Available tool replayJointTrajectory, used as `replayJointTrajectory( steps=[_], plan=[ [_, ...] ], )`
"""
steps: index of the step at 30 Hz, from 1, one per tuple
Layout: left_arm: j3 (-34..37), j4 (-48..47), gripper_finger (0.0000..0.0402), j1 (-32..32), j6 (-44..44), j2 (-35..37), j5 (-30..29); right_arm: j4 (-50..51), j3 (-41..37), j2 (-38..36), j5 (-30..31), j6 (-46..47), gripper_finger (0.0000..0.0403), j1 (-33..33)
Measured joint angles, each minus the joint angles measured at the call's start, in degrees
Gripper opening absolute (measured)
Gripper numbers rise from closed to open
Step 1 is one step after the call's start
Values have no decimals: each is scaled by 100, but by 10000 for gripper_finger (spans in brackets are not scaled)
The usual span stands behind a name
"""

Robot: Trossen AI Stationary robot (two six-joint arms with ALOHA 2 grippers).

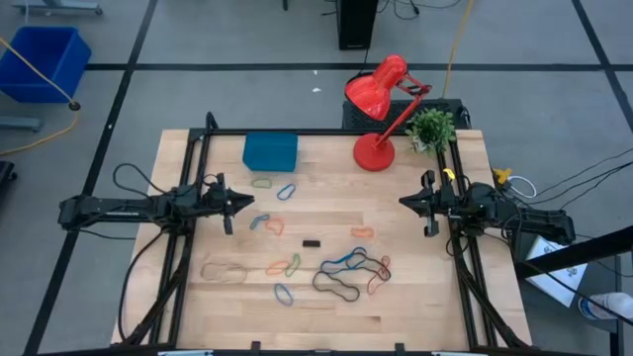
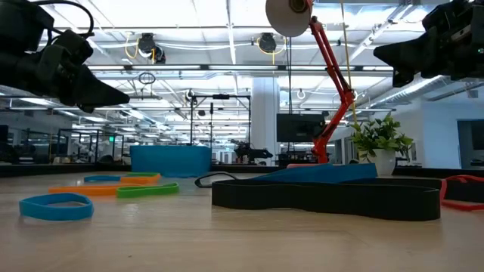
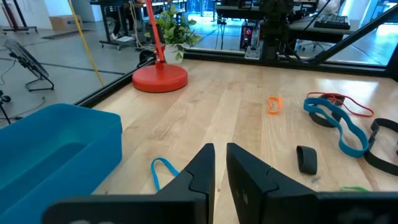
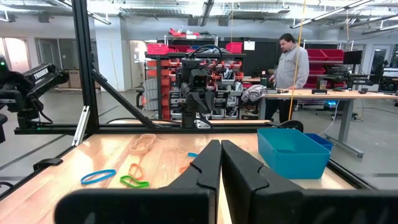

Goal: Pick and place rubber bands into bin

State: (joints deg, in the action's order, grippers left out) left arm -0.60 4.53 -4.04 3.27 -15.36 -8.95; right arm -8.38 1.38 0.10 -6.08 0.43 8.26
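Observation:
Rubber bands lie flat and loose on the wooden table: a blue one [image 1: 286, 191] and a green one [image 1: 261, 183] near the bin, and a tangle of blue, black and red ones [image 1: 351, 272] toward the near edge. The teal bin [image 1: 270, 151] rests on the table at the far side and also shows in the left wrist view [image 3: 56, 149]. My left gripper [image 1: 242, 204] hovers at the table's left, slightly open and empty, its fingertips [image 3: 221, 163] above a blue band [image 3: 163, 169]. My right gripper [image 1: 404, 202] hovers at the right, shut and empty, and shows in its wrist view [image 4: 221, 155].
A red desk lamp [image 1: 376, 109] and a small potted plant [image 1: 431, 127] stand at the far right corner. A black frame [image 1: 198, 148] runs along the table's edges. A person [image 4: 291, 65] stands in the room beyond the table. A bright blue crate [image 1: 45, 61] sits on the floor.

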Motion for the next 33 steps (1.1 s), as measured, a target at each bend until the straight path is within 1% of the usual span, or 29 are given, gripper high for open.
replayJointTrajectory(
  steps=[5,11,17,19,23,28,30,33],
  plan=[
    [0,0,47,-1,0,1,0,0,-1,1,-1,112,9,0],
    [0,0,47,0,0,-1,0,-20,1,0,-1,1182,9,-1],
    [0,-2,47,1,0,1,-2,20,0,1,-1,1241,9,0],
    [0,0,47,-3,-48,1,-86,50,-1,2,-1,1241,9,-1],
    [0,0,47,-25,-966,1,-750,47,1,2,-1,1169,9,1],
    [0,0,47,-21,-2112,1,-1185,46,-1,2,-1,848,9,-1],
    [0,0,47,-21,-2272,0,-1217,46,1,2,-1,855,9,1],
    [0,0,47,-21,-2158,1,-1212,46,-1,2,-1,967,9,-1]
  ],
)
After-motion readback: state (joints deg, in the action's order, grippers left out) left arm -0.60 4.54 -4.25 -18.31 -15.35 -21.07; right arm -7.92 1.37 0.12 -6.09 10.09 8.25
